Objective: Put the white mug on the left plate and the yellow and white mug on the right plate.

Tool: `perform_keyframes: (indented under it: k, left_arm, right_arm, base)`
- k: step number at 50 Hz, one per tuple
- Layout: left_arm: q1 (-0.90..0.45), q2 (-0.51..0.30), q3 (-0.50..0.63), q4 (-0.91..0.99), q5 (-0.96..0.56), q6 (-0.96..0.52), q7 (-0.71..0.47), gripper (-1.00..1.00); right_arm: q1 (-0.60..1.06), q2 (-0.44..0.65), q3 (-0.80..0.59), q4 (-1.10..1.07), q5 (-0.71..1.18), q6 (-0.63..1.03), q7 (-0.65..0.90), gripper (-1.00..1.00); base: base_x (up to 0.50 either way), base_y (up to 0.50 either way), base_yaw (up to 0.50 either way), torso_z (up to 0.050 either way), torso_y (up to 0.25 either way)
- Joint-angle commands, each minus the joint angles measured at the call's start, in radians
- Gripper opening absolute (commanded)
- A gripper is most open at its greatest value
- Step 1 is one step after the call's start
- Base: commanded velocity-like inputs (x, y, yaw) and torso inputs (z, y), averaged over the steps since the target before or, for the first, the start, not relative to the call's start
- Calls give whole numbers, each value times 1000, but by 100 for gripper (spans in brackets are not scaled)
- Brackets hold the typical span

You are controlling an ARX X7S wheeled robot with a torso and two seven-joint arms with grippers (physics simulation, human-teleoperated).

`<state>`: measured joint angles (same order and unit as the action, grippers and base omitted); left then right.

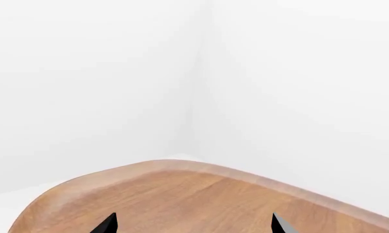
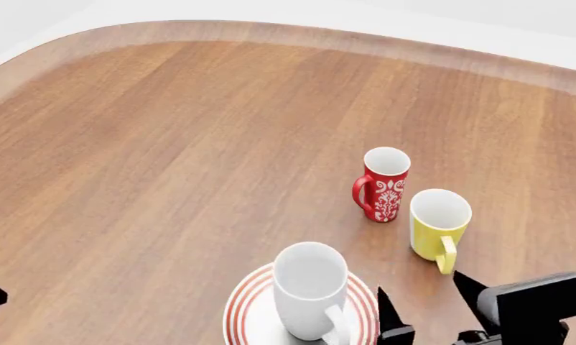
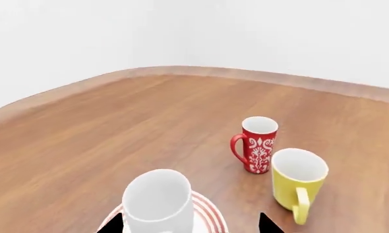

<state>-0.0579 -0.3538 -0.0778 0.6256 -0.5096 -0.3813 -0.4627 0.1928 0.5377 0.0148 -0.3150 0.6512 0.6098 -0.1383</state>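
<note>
White mug upright on red-ringed plate. Yellow and white mug on wooden table, red patterned mug just behind. Right gripper spread, empty, near yellow mug. Left gripper spread, empty.

Three mugs stand on the wooden table: one white mug, one yellow and white mug and one red patterned mug. One red-ringed plate shows, under the white mug just beside the right gripper; a second may lie out of frame. Two grippers count, though of the left gripper only two fingertips show.
</note>
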Motion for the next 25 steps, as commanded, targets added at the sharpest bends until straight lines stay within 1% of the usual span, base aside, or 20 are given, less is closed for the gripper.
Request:
perform_keyframes:
  k: [1,10,13,15,23,25]
  left_arm:
    - [-2,-3,-3,-5,-6,7,2,100]
    - [1,-3,-4,6,-14,5,-6,100]
    - [3,-2,-7,11,-18,3,-11,100]
    - [6,-1,-6,16,-18,1,-15,100]
    - [9,-2,-1,32,-26,-6,-23,100]
    - [9,-2,-2,31,-28,-5,-21,100]
  right_arm:
    - [159,-85,21,104,-14,-60,49,100]
    - [384,-160,-34,393,-125,-69,131,100]
    - [424,-174,-49,463,-151,-97,128,100]
    - [465,-191,-67,540,-204,-133,159,100]
    - [623,-233,-147,862,-311,-140,189,100]
    - [635,-240,-151,896,-316,-163,181,100]
  base:
    - [0,0,0,0,0]
    - [0,0,0,0,0]
    - [0,0,0,0,0]
    - [0,0,0,0,0]
    - [0,0,0,0,0]
    - [0,0,0,0,0]
